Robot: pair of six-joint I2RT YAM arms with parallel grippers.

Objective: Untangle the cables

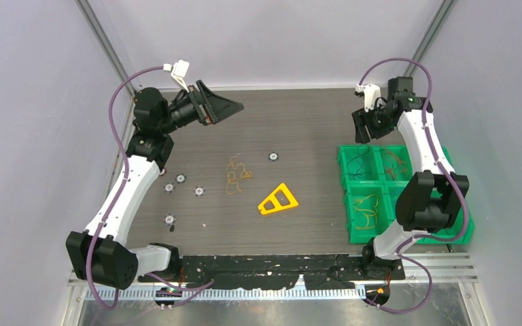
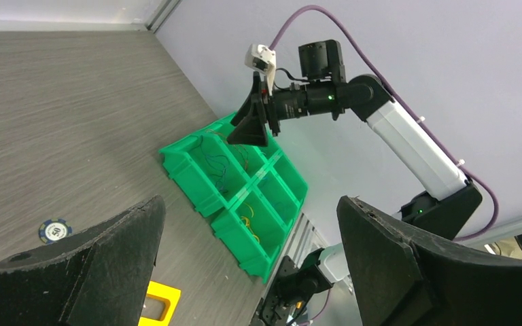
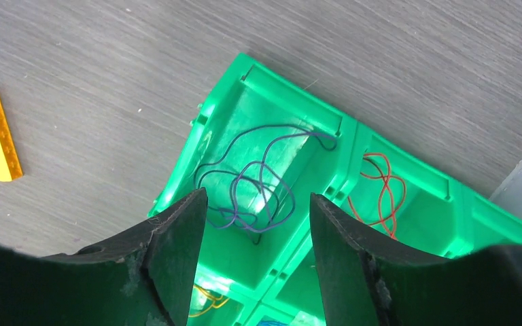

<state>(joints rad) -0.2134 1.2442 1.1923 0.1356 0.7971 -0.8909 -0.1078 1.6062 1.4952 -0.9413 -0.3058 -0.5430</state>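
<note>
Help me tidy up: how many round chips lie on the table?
6 chips: one beyond the orange wires, four clustered to their left, one nearer. The left arm may hide more.

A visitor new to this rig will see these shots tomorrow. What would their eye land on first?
The bright green bin at the table's right stands out most. The open right gripper hangs over its compartment holding a purple-blue cable, with a red cable in the next one. After that come the yellow triangle mid-table and a small orange-yellow tangle just left of it.
</note>
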